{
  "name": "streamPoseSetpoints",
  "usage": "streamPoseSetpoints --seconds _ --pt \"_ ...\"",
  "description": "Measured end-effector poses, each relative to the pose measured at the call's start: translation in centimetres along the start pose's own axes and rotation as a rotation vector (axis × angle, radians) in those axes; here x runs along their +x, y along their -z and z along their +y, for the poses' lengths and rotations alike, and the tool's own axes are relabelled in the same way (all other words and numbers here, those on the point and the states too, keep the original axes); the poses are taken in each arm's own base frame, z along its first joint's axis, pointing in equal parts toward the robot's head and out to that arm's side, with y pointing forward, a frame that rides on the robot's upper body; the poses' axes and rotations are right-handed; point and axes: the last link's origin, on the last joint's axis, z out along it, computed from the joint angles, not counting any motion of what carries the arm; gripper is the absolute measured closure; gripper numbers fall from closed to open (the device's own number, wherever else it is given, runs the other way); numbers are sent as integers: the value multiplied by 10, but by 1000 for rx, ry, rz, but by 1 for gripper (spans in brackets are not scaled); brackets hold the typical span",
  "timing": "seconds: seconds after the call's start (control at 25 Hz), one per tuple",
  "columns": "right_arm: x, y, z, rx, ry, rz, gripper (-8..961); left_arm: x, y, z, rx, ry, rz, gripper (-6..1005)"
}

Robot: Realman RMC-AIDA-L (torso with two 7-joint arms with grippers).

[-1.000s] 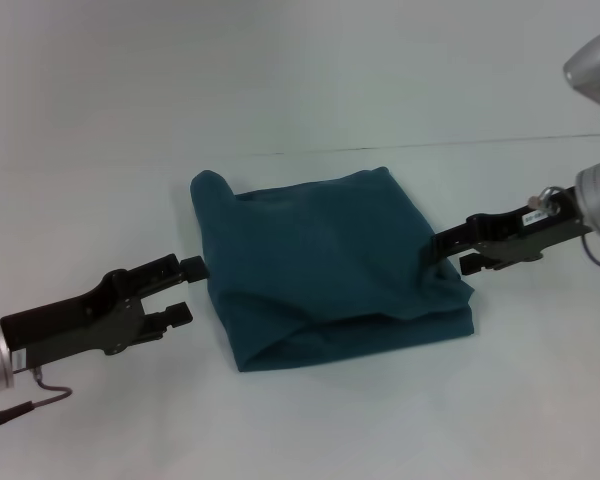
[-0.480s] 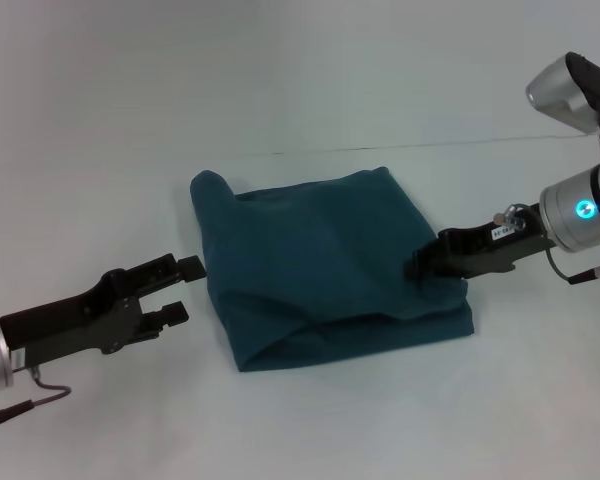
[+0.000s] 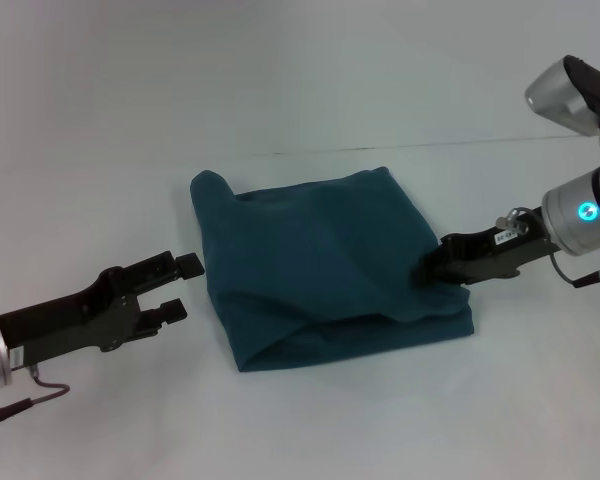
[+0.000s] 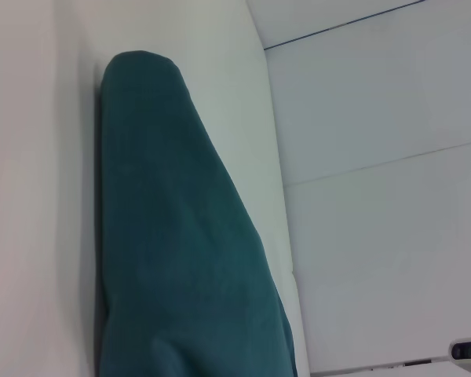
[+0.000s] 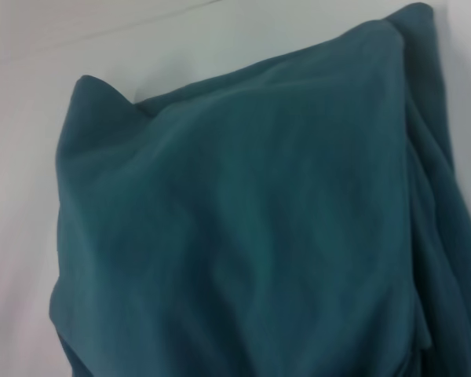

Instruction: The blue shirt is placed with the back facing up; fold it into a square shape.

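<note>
On the left side of my head view, my left gripper hangs low over the white table, its black fingers spread apart with nothing between them. Its tips sit just beside the left edge of the blue shirt without touching the cloth.

Moving toward the middle, I see the shirt lying on the table as a roughly square, folded bundle of dark teal fabric. Its surface is softly rumpled, with a rounded bump sticking up at the far left corner and layered edges showing along the near side. From my left wrist view, the shirt appears as a long teal mound against the white surface, and none of that arm's fingers show there.

Farther right, my right gripper reaches in from the right edge and meets the shirt at its right side, near the front corner. The black fingertips press into the fabric, which puckers and bunches around them. I cannot tell from here whether the fingers are pinched on the cloth or only pushed against it, since the tips are sunk in the folds. My right wrist view is filled almost wholly by the shirt, with creases running along one side and a strip of white table beyond it.
</note>
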Motion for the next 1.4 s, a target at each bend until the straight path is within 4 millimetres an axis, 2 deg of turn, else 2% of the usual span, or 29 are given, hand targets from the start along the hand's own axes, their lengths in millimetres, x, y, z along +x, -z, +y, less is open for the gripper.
streamPoseSetpoints --seconds 0.12,0.56,0.96,1.2,1.4 --pt "0 4 -1 -3 -2 4 587 0 0 0 0 0 0 95" --pt "3 -4 2 19 28 27 597 1 -2 2 -3 -3 -3 96" --pt "2 -1 1 13 24 29 760 1 -2 2 -4 -3 -2 96" --pt "-1 19 3 -21 12 40 927 2 -2 2 -4 -5 0 95" --pt "-9 42 3 -25 4 -5 926 2 0 2 -9 0 10 95"
